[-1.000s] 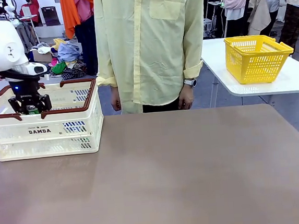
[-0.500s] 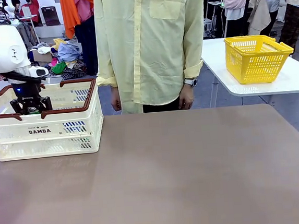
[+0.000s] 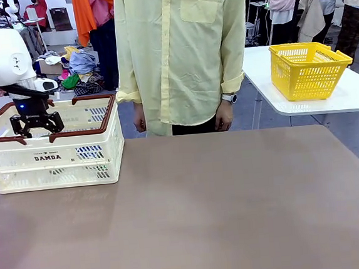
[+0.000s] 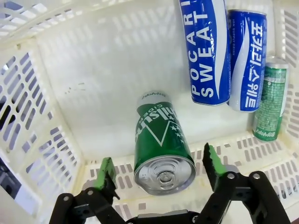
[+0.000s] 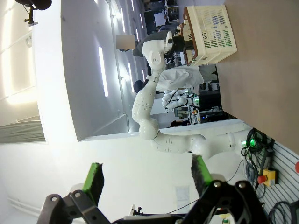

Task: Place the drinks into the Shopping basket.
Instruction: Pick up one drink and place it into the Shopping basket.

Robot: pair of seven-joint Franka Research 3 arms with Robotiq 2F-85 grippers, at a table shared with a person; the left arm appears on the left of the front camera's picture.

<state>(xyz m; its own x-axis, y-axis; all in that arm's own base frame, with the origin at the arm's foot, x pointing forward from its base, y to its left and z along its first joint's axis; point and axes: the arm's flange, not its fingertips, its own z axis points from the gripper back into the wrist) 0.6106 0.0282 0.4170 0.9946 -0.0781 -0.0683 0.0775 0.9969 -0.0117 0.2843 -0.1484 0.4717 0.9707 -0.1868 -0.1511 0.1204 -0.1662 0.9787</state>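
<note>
Hand [image 4: 159,170] opened (can [image 4: 162,144] released).

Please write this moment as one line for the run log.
left gripper: open, over green can | can: inside Shopping basket | right gripper: open, holding nothing

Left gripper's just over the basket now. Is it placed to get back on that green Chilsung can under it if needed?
Probably yes. The left gripper is open, its pads on either side of the green Chilsung can, which lies on the Shopping basket floor. Nothing else sits between them.
</note>
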